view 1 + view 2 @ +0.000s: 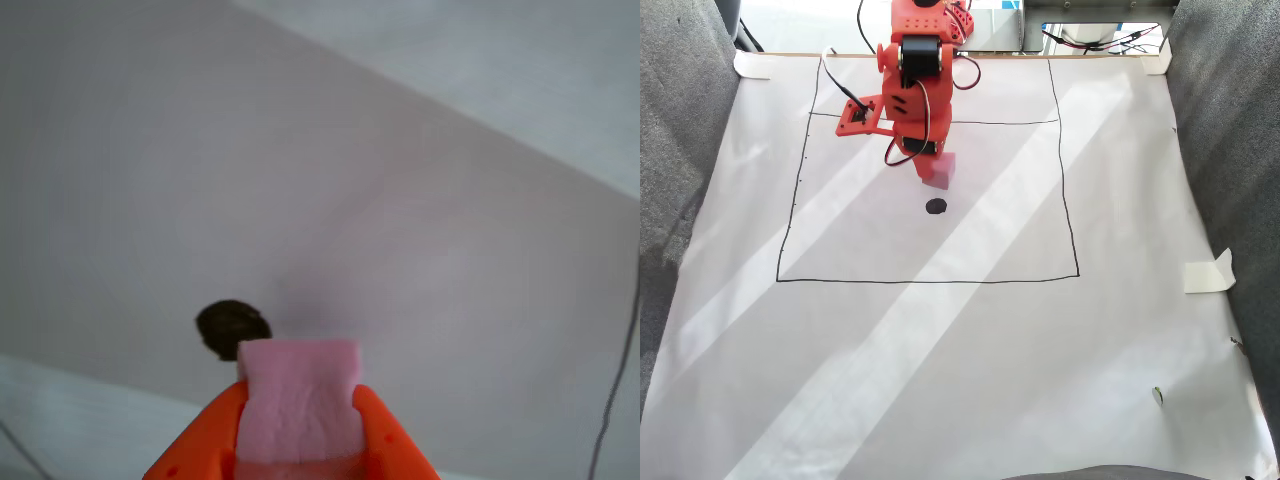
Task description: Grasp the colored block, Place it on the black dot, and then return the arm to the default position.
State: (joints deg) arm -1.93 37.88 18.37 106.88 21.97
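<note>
The arm (pixel 915 80) is reaching downward from the sheet's far edge, its gripper (pixel 300 425) clamping the colored block (pixel 298 400) between orange fingers, just beside the black dot (pixel 230 327).

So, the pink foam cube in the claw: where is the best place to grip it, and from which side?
Grip the pink cube on two opposite flat side faces, coming from above, as the claw does now. Its orange fingers press the left and right faces in the other view. The parallel faces suit two fingers, and the bottom stays free to set on the black dot.
</note>
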